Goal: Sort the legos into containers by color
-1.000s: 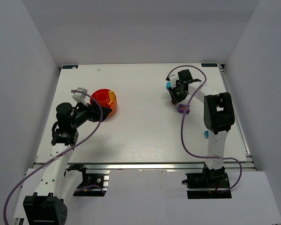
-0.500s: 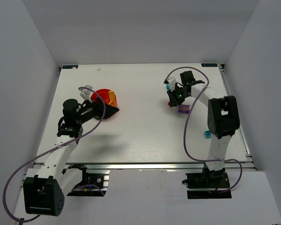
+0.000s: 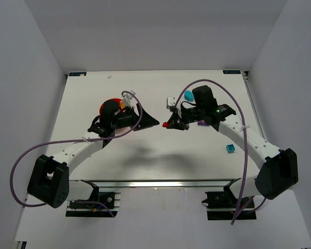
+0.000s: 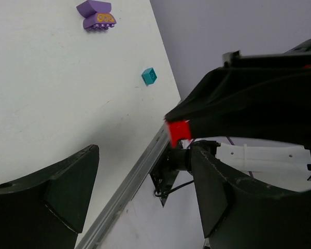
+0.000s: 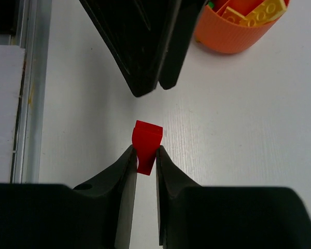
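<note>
A small red lego (image 5: 146,139) is pinched between the fingers of my right gripper (image 5: 145,155), which is shut on it above the table's middle (image 3: 167,125). My left gripper (image 3: 153,123) points at it from the left with its jaws open and nothing between them; in the left wrist view the red lego (image 4: 179,132) hangs just beyond that open left gripper (image 4: 145,192). The orange-red bowl (image 5: 233,36) holds yellow legos (image 5: 259,13) and, in the top view, the bowl (image 3: 108,106) is partly hidden by the left arm.
A purple lego (image 4: 97,15) lies behind the right wrist, and a cyan lego (image 3: 229,148) sits toward the front right (image 4: 149,75). Another cyan piece (image 3: 188,96) shows near the right arm. The table's front rail (image 4: 135,187) runs close below.
Both arms swung in toward the table's middle. The right gripper closed on the red lego and carried it left from the back right. The left gripper left the bowl and moved right.
</note>
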{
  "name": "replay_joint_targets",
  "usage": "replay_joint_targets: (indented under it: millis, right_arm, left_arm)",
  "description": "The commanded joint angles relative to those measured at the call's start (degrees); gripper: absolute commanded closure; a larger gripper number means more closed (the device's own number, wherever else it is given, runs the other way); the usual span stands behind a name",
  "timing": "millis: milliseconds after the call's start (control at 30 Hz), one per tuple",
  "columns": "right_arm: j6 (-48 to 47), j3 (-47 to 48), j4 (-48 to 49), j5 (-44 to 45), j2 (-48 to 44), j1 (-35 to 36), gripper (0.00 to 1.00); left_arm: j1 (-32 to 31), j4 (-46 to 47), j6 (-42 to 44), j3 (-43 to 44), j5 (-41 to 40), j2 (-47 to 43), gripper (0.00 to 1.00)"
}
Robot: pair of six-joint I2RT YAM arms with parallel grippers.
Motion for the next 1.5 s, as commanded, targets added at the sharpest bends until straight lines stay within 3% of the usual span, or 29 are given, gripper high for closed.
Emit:
replay_joint_targets:
  millis: [0, 200, 800, 1033, 1200, 1333, 1467]
  right_arm:
    - [1.64, -1.41, 2.82, 3.3, -0.12, 1.58, 0.95]
    - [2.87, -4.22, 6.86, 7.35, -1.79, 3.43, 0.95]
    - [5.34, -4.84, 10.03, 14.12, -1.88, 5.45, 0.95]
    - [5.86, -5.72, 10.99, 13.95, -3.02, 5.62, 0.95]
    - [5.86, -6.24, 11.87, 14.03, -3.81, 5.45, 0.95]
    - [5.78, -6.68, 12.31, 14.39, -4.25, 5.45, 0.95]
    - [5.69, -7.47, 12.75, 14.47, -4.6, 5.54, 0.84]
  left_arm:
    - [-2.09, 2.96, -3.01, 3.75, -3.68, 0.77, 0.19]
    - [-5.17, 2.18, -4.16, 6.74, -4.13, 4.02, 0.19]
    - [-9.92, -6.96, 0.24, 11.76, -7.21, 9.56, 0.39]
    - [-9.92, -6.53, 0.24, 11.49, -6.86, 10.7, 0.56]
    - [-9.92, -7.14, 0.32, 12.28, -6.85, 11.85, 0.6]
    - [-9.92, -7.84, 0.59, 12.81, -7.21, 12.2, 0.7]
    - [-9.92, -7.67, 0.59, 13.25, -7.03, 12.73, 0.83]
